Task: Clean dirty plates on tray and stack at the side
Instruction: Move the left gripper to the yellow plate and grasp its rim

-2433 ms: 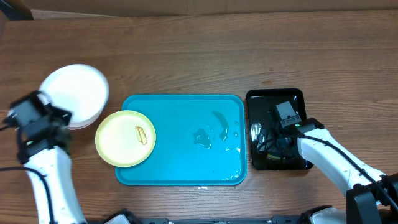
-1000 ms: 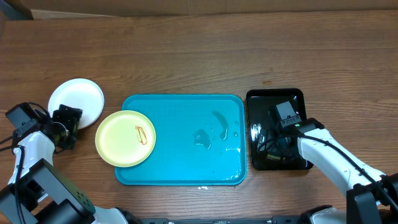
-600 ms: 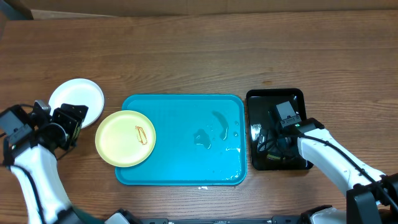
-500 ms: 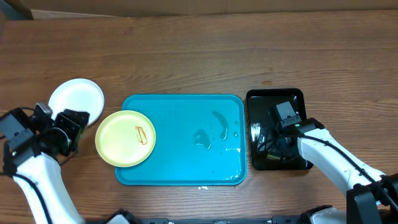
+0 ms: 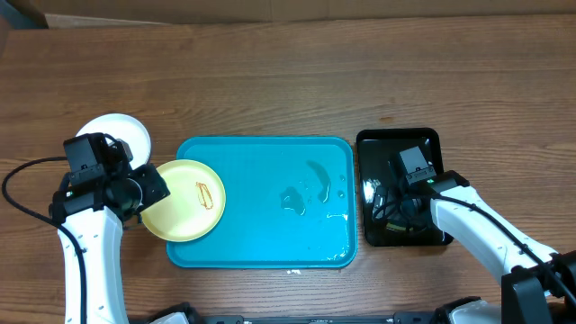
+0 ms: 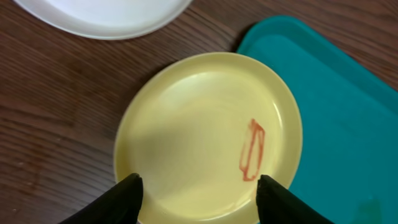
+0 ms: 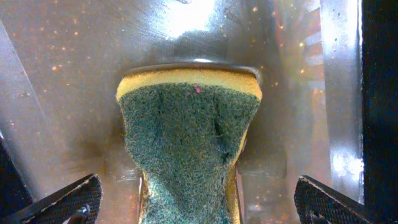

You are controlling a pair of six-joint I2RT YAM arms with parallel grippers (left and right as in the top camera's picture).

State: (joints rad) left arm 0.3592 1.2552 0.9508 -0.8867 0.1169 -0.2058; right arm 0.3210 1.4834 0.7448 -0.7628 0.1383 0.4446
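Observation:
A pale yellow-green plate [image 5: 184, 200] with an orange smear [image 6: 252, 149] lies half over the left rim of the turquoise tray [image 5: 261, 171]. My left gripper [image 5: 151, 191] hovers open at this plate's left edge. In the left wrist view the plate [image 6: 199, 124] lies between and beyond the black fingertips [image 6: 127, 198] of the left gripper [image 6: 199, 202]. A white plate [image 5: 126, 135] rests on the table behind it, partly hidden by my arm. My right gripper [image 7: 196, 208] stands wide open over a yellow-and-green sponge [image 7: 189, 137], not touching it.
The sponge lies in a glossy black tray [image 5: 396, 139] right of the turquoise tray, where my right gripper [image 5: 389, 209] sits. Small puddles of water [image 5: 301, 193] lie on the tray's right half. The white plate's rim [image 6: 106, 15] is close to the yellow one.
The white plate went down on the table at the left. My left arm then swung right from it to the yellow plate's edge, jaws opening about halfway. The right arm has stayed still.

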